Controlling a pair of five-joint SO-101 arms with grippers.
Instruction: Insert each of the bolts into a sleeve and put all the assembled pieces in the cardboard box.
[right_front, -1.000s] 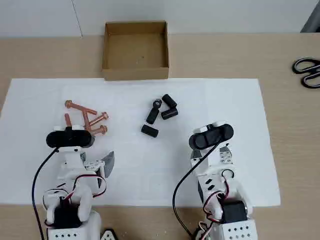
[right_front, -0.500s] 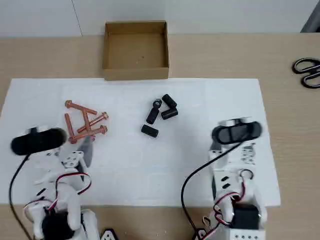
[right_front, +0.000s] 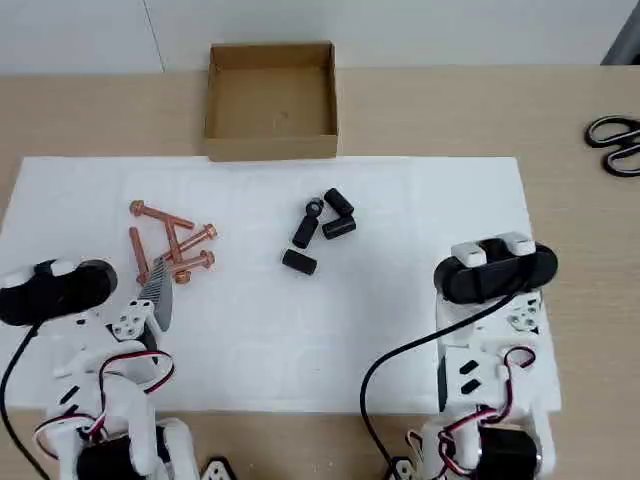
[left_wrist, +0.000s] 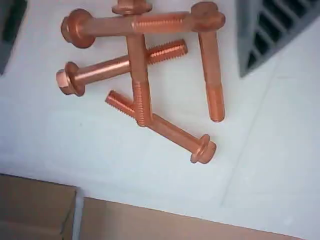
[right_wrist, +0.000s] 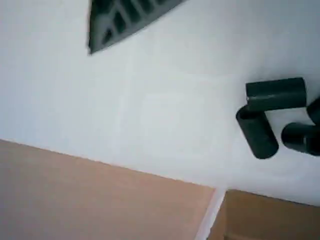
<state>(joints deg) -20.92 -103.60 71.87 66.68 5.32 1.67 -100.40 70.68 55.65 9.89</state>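
Several copper bolts (right_front: 170, 242) lie crossed in a heap on the left of the white paper (right_front: 400, 330). The left wrist view has the bolts (left_wrist: 140, 85) close up. My left gripper (right_front: 150, 285) is open just in front of the heap, its fingers (left_wrist: 270, 30) spread to either side with nothing between them. Several black sleeves (right_front: 320, 230) lie loose at the paper's middle. My right arm (right_front: 495, 270) stands well to their right. One grey finger (right_wrist: 120, 20) of the open right gripper hangs over bare paper, apart from the sleeves (right_wrist: 265, 115).
The open cardboard box (right_front: 272, 147) stands past the paper's far edge, with nothing in it. Scissors (right_front: 615, 145) lie on the wooden table (right_front: 450, 110) at the far right. Bare paper stretches between the two arms.
My left arm has swung left, and its gripper has come up to the bolt heap. My right arm has swung to the right, away from the sleeves. Bolts and sleeves have not moved.
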